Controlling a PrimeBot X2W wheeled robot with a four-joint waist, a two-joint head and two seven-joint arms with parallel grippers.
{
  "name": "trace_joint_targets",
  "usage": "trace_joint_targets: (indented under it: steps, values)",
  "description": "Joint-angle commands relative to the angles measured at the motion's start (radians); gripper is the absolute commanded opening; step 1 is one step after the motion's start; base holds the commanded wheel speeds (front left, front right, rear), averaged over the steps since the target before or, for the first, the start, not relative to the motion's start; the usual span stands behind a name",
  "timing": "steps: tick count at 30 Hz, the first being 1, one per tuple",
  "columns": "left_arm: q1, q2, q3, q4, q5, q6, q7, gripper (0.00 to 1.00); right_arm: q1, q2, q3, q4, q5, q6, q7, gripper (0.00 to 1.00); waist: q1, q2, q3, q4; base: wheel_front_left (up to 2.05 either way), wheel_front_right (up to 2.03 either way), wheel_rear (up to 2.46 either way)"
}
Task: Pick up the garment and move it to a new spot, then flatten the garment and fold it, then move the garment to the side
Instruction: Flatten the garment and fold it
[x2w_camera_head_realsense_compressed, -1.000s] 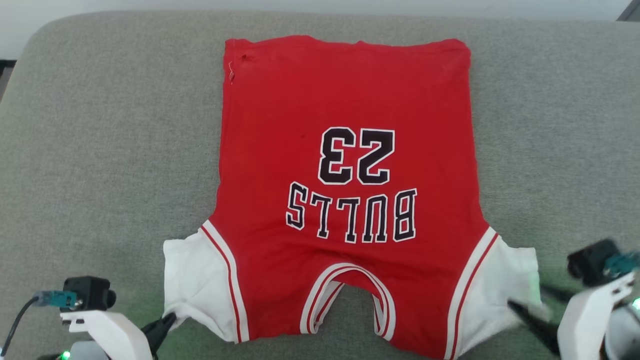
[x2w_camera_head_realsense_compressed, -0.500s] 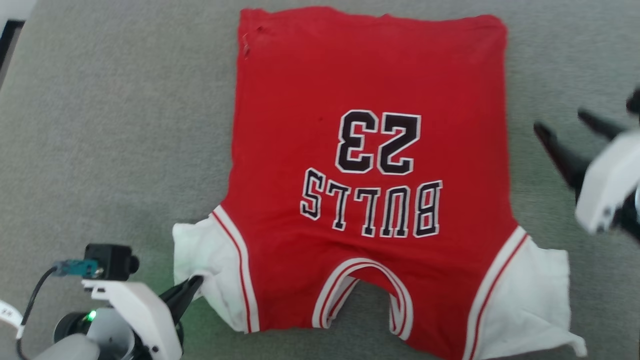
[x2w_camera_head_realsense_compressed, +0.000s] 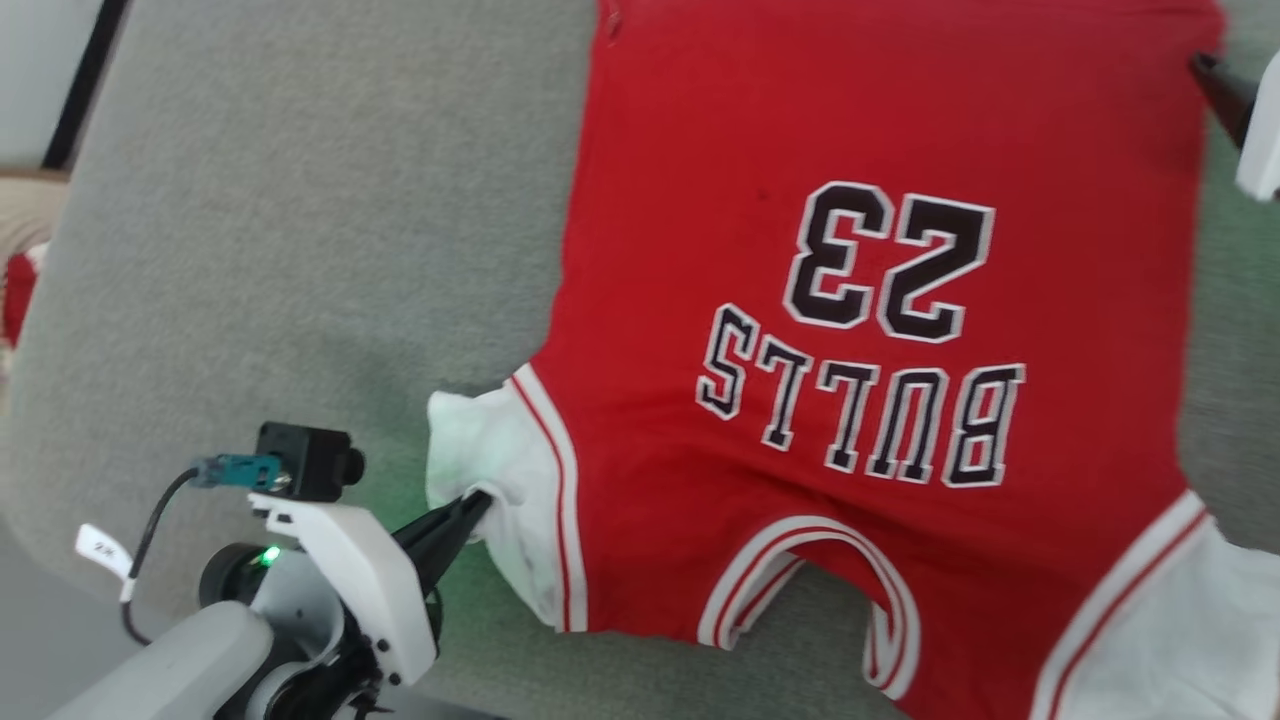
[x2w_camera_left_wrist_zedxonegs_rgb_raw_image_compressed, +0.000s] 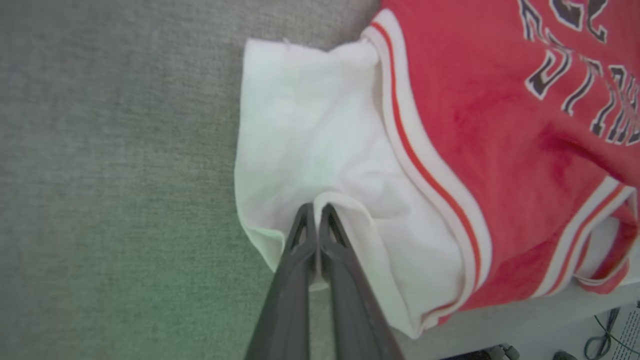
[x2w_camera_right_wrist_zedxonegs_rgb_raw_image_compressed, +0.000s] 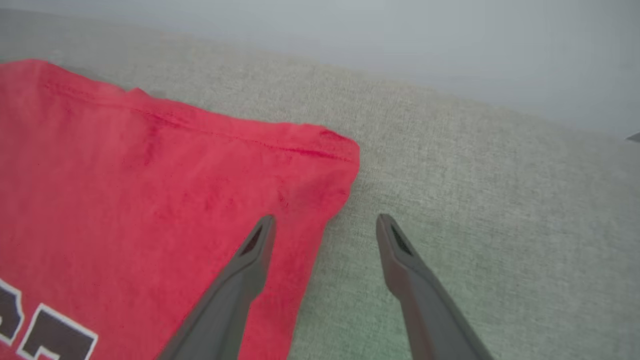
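On the grey cushion, the garment (x2w_camera_head_realsense_compressed: 870, 345) reads "BULLS" and "23".

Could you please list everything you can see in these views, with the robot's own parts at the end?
garment: one, red with white sleeves, striped trim and black lettering, spread flat on the cushion.
cushion: one, grey fabric, under the garment.
cables: a few, dark, beyond the cushion's near edge.
wrist camera: one, black with a teal plug, on the left arm.
left tool: one, dark fingers, shut on the white sleeve.
right tool: one, dark fingers, open at the garment's far hem corner.
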Motion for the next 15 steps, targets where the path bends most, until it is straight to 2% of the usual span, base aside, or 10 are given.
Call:
trace_joint_targets:
  steps: [1,7,12,13,14,15]
  values:
    - [-0.016,-0.009,-0.004,0.009,0.006,-0.008,0.003,0.00,-0.023,0.000,0.001,0.031,-0.009,0.000,0.010,1.00,0.0000,0.0000,0.025,0.030,0.00,0.00,0.00]
    - [-0.041,-0.049,-0.015,0.051,0.008,-0.038,0.007,0.00,-0.132,0.003,-0.020,0.247,-0.067,0.000,0.088,1.00,0.0000,0.0000,0.051,0.075,0.00,0.00,0.00]
    - [-0.052,-0.073,-0.019,0.083,0.007,-0.055,0.001,0.00,-0.114,0.025,0.032,0.392,-0.083,0.000,0.208,1.00,0.0000,0.0000,0.062,0.088,0.00,0.00,0.00]
    - [-0.052,-0.078,-0.018,0.089,0.004,-0.057,-0.002,0.00,-0.109,0.024,0.047,0.402,-0.077,0.000,0.223,0.22,0.0000,0.0000,0.063,0.088,0.00,0.00,0.00]
    - [-0.052,-0.082,-0.018,0.093,0.002,-0.061,-0.005,0.00,-0.104,0.018,0.058,0.411,-0.071,0.000,0.229,0.00,0.0000,0.0000,0.063,0.087,0.00,0.00,0.00]
    - [-0.053,-0.083,-0.017,0.098,0.001,-0.063,-0.005,0.00,-0.099,0.010,0.066,0.415,-0.064,0.000,0.230,0.00,0.0000,0.0000,0.063,0.086,0.00,0.00,0.00]
